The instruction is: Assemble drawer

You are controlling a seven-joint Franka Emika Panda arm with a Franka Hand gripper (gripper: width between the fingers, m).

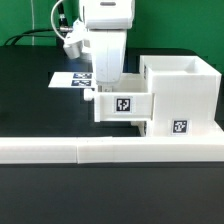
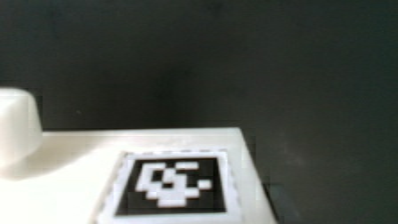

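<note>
On black table (image 1: 30,90), fingers (image 1: 107,88) seemingly grip tray (image 1: 122,106), half inside case (image 1: 180,95); skewed pushing could jam it.

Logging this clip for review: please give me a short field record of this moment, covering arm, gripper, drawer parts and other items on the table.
arm: above the tray, reaching down
gripper: at the tray's rear edge; open or shut cannot be told
tray: white, tagged front, partly inserted in the case's upper slot
case: white, boxy, tag low on its front, at the exterior view's right
marker board: flat on the table behind the arm
rail: long, low, white, along the front
table: black
</note>
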